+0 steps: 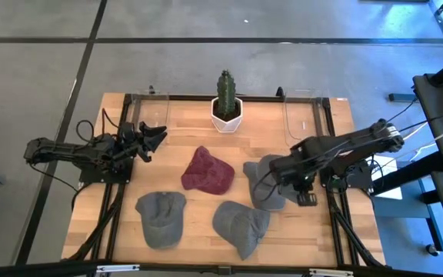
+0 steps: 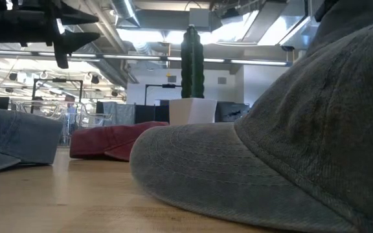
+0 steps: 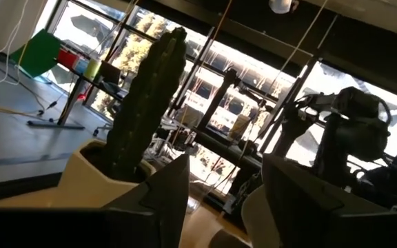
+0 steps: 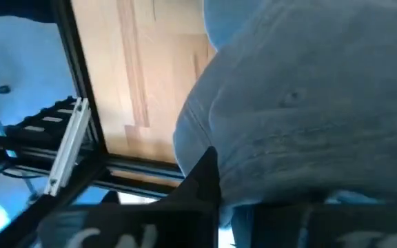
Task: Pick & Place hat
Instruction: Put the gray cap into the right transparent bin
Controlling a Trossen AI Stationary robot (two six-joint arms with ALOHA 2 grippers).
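Four hats lie on the wooden table. A maroon hat (image 1: 208,171) (image 2: 112,139) sits in the middle. One grey hat (image 1: 161,218) (image 2: 11,139) is near the front left, and another (image 1: 241,225) (image 2: 283,155) is at the front centre. A third grey hat (image 1: 263,187) (image 4: 309,103) lies right of the maroon one. My right gripper (image 1: 285,168) is over this third hat's right part, shut on another grey hat. My left gripper (image 1: 157,138) (image 2: 86,27) (image 3: 222,207) hovers open above the table's far left, pointing at the cactus. My right gripper holds this other grey hat at the right side of its crown (image 4: 253,172), coming at it from above and from the right. One dark finger (image 4: 202,176) shows against the cloth, which hides the other finger. The held hat (image 1: 261,192) hangs above the table.
A cactus in a white pot (image 1: 226,108) (image 2: 192,71) (image 3: 147,103) stands at the far edge's middle. Black frame rails (image 1: 325,138) (image 4: 81,117) run along the table's left and right sides. Bare wood (image 1: 191,123) lies between the left gripper and the pot.
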